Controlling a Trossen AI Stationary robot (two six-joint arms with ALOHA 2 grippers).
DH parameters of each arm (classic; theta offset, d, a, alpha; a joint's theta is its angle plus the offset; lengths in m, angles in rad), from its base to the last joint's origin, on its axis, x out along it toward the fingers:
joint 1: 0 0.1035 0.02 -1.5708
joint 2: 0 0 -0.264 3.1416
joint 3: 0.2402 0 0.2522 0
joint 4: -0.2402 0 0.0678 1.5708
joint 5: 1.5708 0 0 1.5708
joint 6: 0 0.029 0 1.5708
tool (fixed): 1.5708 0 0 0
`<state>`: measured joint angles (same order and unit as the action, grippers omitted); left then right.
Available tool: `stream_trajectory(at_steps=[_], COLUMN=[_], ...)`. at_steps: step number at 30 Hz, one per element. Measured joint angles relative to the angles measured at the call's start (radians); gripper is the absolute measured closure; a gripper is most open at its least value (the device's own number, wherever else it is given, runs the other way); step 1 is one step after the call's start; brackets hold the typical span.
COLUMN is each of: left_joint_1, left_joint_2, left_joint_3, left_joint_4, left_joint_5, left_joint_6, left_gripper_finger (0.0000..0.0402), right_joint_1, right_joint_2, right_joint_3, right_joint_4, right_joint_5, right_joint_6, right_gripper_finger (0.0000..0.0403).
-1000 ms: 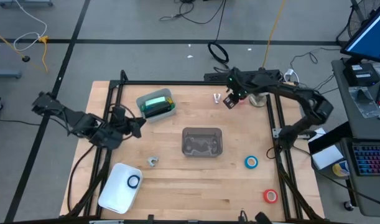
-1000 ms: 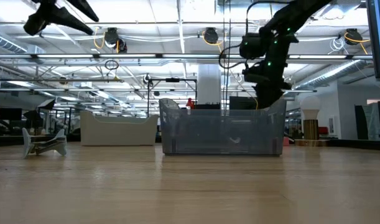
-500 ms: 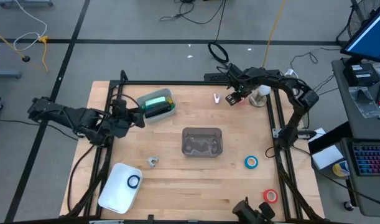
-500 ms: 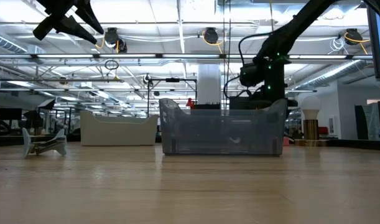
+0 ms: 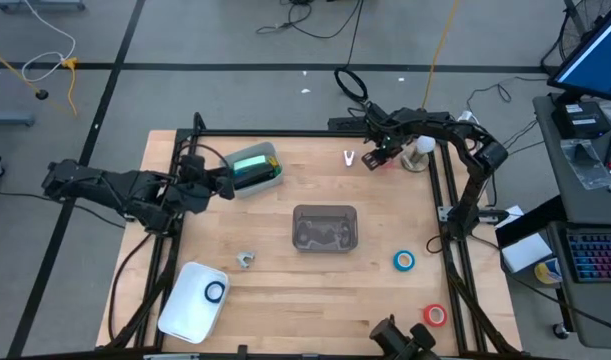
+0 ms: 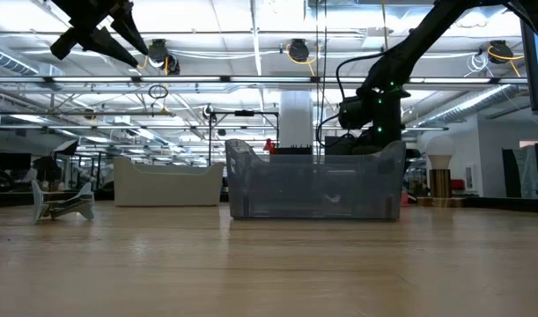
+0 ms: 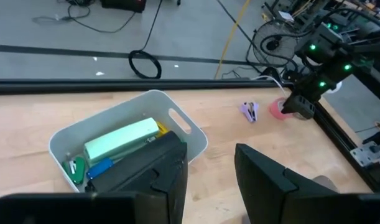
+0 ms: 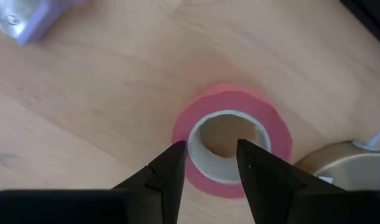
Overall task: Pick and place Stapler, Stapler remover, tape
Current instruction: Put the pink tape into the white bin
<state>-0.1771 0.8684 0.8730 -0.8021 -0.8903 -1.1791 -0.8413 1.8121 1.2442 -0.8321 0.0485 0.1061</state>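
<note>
A pink tape roll (image 8: 239, 106) lies flat on the table near the far edge, and my open right gripper (image 8: 209, 152) comes down over it. One fingertip is at the ring's outer wall and the other over its pale centre hole. The high view shows this gripper (image 5: 373, 160) beside a lavender staple remover (image 5: 349, 157). The mint-green stapler (image 7: 121, 140) lies in a white bin (image 7: 193, 134) along with small green and blue items. My open left gripper (image 7: 211, 168) hovers just short of that bin (image 5: 270, 160). Blue tape (image 5: 404, 261) and red tape (image 5: 435, 315) lie flat on the right of the table. My right gripper comes at the pink roll from above with one finger (image 8: 177, 158) at the ring's outer wall (image 8: 180, 134) and the other over the hole. I cannot tell whether they touch it. The roll lies flat on the table.
A clear bin (image 5: 325, 228) sits mid-table. A white tray (image 5: 185, 305) at the near left holds a blue tape ring (image 5: 216, 291). A small grey remover (image 5: 246, 259) lies nearby. A round tan thing (image 5: 416, 158) stands beside the pink roll. A dark shape (image 5: 400, 340) shows at the near edge.
My right gripper has come down toward the table at the pink roll while its arm folded back toward the far right corner. My left gripper has moved toward the far edge, closer to the white bin. A dark shape has come in at the near edge.
</note>
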Motion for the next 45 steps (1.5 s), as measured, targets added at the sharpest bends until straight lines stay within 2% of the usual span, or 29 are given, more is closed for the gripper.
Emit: stream_trajectory(at_steps=[6, 28, 41, 45], left_joint_1=[0.018, 0.021, 0.02, 0.02], left_joint_2=[0.0, 0.0, 0.0, 0.0], left_joint_3=[0.0, 0.0, 0.0, 0.0], left_joint_4=[0.0, 0.0, 0.0, 0.0], left_joint_5=[0.046, 0.048, 0.062, 0.062], left_joint_6=[0.001, 0.027, 0.057, 0.059], left_gripper_finger=[0.027, 0.027, 0.027, 0.027], right_joint_1=[0.005, 0.003, 0.003, 0.013], right_joint_2=[0.001, -0.041, 0.09, 0.09], right_joint_3=[-0.001, -0.003, 0.002, 0.001], right_joint_4=[-0.008, 0.04, 0.006, -0.014], right_joint_5=[-0.023, -0.024, -0.027, -0.039], right_joint_6=[0.002, 0.002, 0.032, 0.034], right_gripper_finger=[0.0261, 0.0261, 0.0262, 0.0285])
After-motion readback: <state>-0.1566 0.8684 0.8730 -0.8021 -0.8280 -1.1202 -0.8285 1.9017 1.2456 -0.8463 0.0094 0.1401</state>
